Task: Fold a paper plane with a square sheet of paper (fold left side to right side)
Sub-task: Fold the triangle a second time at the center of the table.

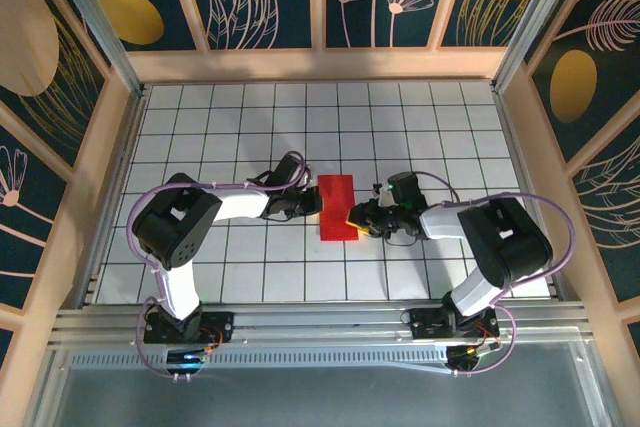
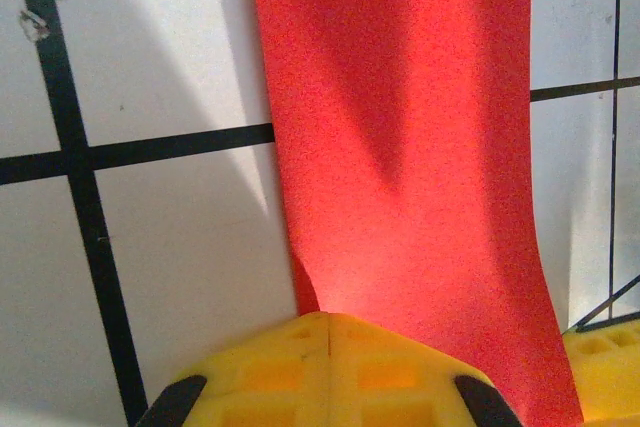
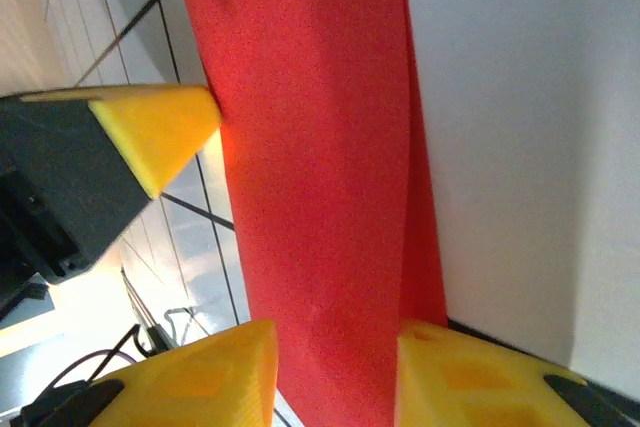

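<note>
Left claw had its fingers closed tip to tip at the left edge of the paper; whether it pinched the sheet could not be told. Right claw stood open, the paper passing between its fingers. Folded to a narrow strip, the paper lay mid-table

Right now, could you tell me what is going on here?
A red sheet of paper is being folded: it lies on the tiled table as a narrow strip, apparently folded in half. The left gripper, fingers closed, sits at its left edge. The right gripper is open, its fingers either side of the paper.
</note>
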`<state>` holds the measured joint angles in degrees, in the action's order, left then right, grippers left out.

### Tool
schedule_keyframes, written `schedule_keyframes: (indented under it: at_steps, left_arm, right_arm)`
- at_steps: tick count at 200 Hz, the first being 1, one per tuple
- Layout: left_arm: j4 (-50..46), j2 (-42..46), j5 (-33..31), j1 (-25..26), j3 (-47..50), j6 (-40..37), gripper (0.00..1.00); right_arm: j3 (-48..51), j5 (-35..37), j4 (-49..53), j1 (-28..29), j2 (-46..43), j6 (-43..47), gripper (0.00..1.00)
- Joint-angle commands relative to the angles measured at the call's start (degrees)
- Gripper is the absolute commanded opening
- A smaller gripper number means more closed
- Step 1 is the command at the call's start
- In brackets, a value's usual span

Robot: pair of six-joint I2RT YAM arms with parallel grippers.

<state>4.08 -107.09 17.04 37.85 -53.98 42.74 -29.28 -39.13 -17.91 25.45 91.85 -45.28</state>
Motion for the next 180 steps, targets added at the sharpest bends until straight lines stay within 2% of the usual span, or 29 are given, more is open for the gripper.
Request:
schedule_keyframes:
  at_steps: [1,68,105,149,180]
  left_arm:
    - [-5.22,-0.54,-2.10,0.29,1.77,0.05,0.00]
    - [-5.31,-0.40,-2.10,0.27,1.45,0.06,0.00]
    - [-4.74,0.47,-1.92,0.28,1.16,0.26,0.00]
    - [-4.34,4.44,-4.02,0.28,1.72,0.32,0.12]
    - [-2.58,11.84,-6.97,0.77,4.56,-1.82,0.15]
  right_arm:
    - [-2.61,-1.07,-2.13,-1.37,2.36,1.83,0.34]
    - [-7.77,-1.15,0.44,-3.81,7.17,6.13,0.28]
    - [-7.90,-0.50,1.57,-3.83,8.10,7.22,0.17]
    - [-7.37,0.99,3.40,-3.84,6.83,8.14,0.00]
    - [-7.11,1.08,3.59,-3.90,4.87,6.84,0.00]
